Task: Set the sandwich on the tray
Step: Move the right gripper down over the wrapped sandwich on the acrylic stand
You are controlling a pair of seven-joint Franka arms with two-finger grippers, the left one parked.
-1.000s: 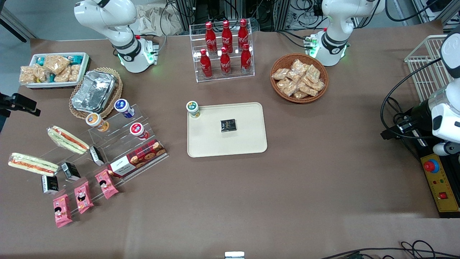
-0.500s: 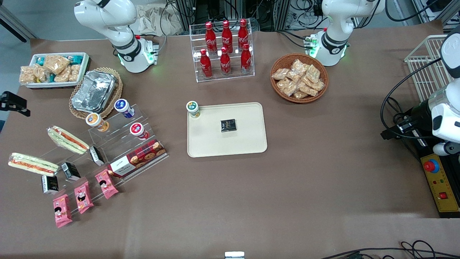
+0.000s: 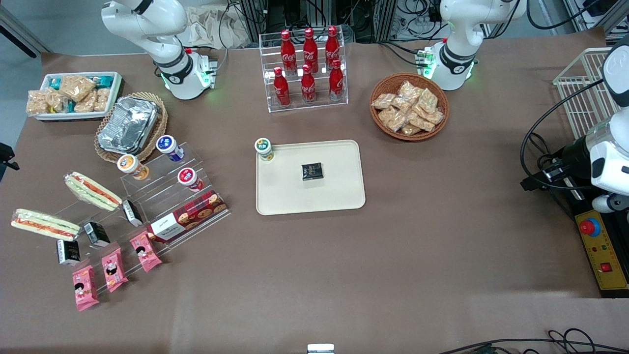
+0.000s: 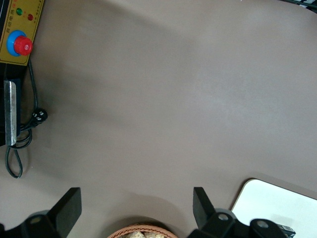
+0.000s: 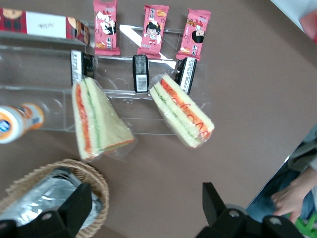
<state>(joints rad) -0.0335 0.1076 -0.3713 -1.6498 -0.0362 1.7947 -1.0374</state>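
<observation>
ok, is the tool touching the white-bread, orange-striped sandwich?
Apart. The right wrist view shows the open tool clear of the sandwich, with bare table visible between both fingertips and the wrapper.

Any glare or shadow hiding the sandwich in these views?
Right wrist view: sandwich wrap has mild sheen, filling stripe readable; bright glare streak on the acrylic stand; open gripper hovers above the table near the sandwich, casting no shadow on it. Front view: even light, soft shadows; foil containers glint; tray evenly lit.
</observation>
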